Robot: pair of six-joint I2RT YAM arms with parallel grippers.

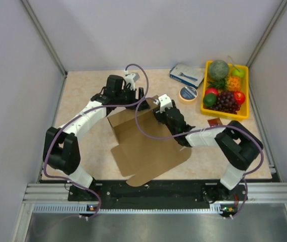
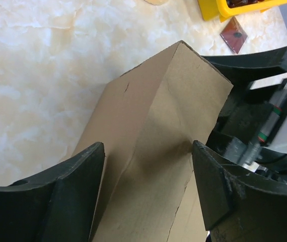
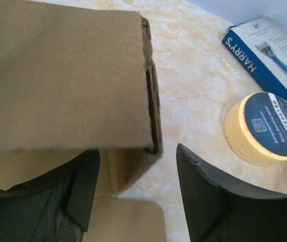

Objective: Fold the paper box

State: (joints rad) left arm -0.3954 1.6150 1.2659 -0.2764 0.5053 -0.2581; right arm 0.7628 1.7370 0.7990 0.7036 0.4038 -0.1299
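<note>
Paper box at worktop centre: blank flat toward 6 o'clock, one wall raised at its 12 o'clock edge. Left pincer spread wide, astride raised fold, nothing clamped. Right pincer parted too, wall corner between fingers, nothing held. Advice: wall to be steadied from 10 o'clock while adjoining flap is pushed in from 3 o'clock; crease to be followed, corner not crushed.

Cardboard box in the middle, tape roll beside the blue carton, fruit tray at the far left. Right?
No. The top view shows the tray at the far right; the box is in the middle, the tape beside the carton.
</note>
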